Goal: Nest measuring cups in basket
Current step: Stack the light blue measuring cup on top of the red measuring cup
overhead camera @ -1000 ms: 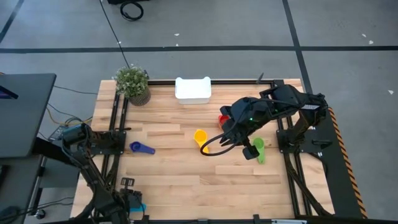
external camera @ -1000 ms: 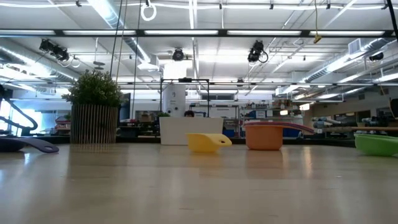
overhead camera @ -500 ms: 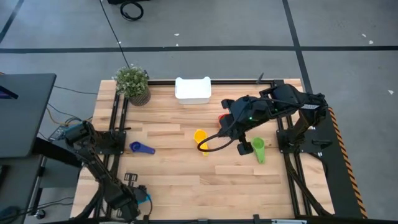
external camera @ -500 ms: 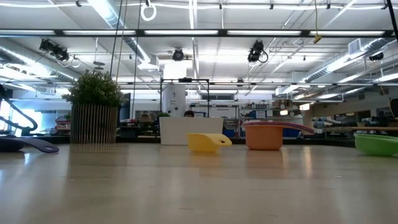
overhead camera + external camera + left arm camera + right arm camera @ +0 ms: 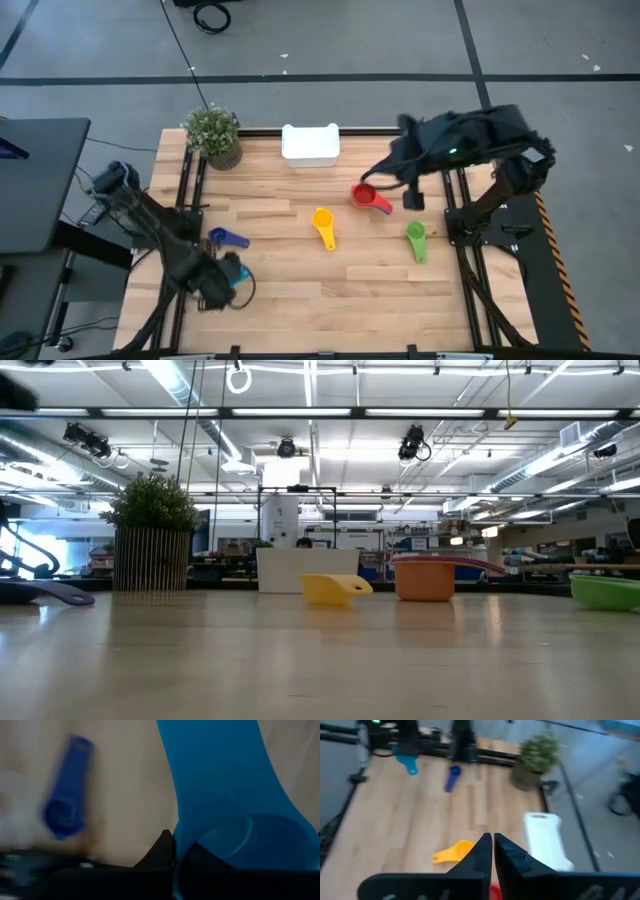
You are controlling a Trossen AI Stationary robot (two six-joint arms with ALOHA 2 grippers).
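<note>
— Left gripper (image 5: 228,276) first: what is it doing?

— It hangs over the near-left part of the table with its fingers clamped on a light blue cup (image 5: 235,805). The left wrist view shows the flat handle running up away from the fingers, bowl toward the camera. Holding it by the bowl's rim probably leaves the bowl free to drop over another cup.

— And what lies around it?

— Just beyond it, farther from the table's near edge, the dark blue cup (image 5: 228,238) lies flat on the wood. The basket (image 5: 310,144) sits well away at the far edge, beside the potted plant (image 5: 214,133), so the carry is a long one.

— The right gripper (image 5: 412,195)?

— Raised over the right half, fingers together and empty. Just beside it, toward the table's middle, sits the red cup (image 5: 368,197); the green cup (image 5: 415,240) lies nearer the front edge, the yellow cup (image 5: 322,225) farther toward the centre.

— Progress?

— Early, I'd judge: the basket looks empty, and these cups are well apart, only the red one already nested.
</note>
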